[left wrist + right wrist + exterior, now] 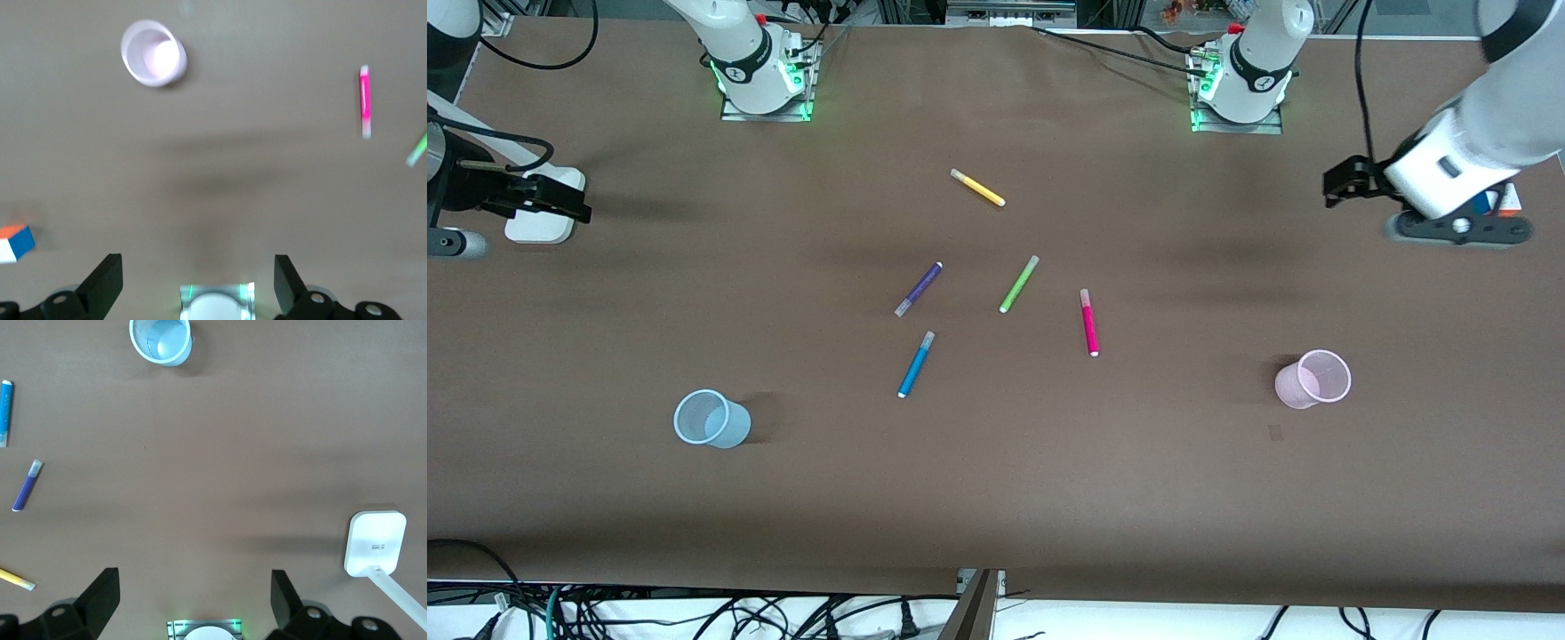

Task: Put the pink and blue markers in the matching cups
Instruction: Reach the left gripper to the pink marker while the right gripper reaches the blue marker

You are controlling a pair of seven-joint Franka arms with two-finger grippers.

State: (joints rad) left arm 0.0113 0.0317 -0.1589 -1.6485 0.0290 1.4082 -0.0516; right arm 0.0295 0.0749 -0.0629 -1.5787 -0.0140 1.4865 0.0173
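Observation:
The pink marker (pixel 1089 322) and the blue marker (pixel 915 364) lie flat near the table's middle, the blue one toward the right arm's end. The pale blue cup (pixel 710 419) stands upright toward the right arm's end, and the pale pink cup (pixel 1313 380) toward the left arm's end. Both cups are nearer the front camera than the markers. My left gripper (pixel 1338 185) hangs open and empty over the left arm's end; its wrist view shows the pink cup (pixel 153 53) and the pink marker (pixel 364 101). My right gripper (pixel 574 206) is open and empty over the right arm's end; its wrist view shows the blue cup (pixel 161 340) and the blue marker (pixel 5 412).
A purple pen (pixel 919 289), a green pen (pixel 1019 284) and a yellow pen (pixel 977 188) lie among the markers. A white box (pixel 543 213) sits under the right gripper. A coloured cube (pixel 1494 203) sits by the left gripper.

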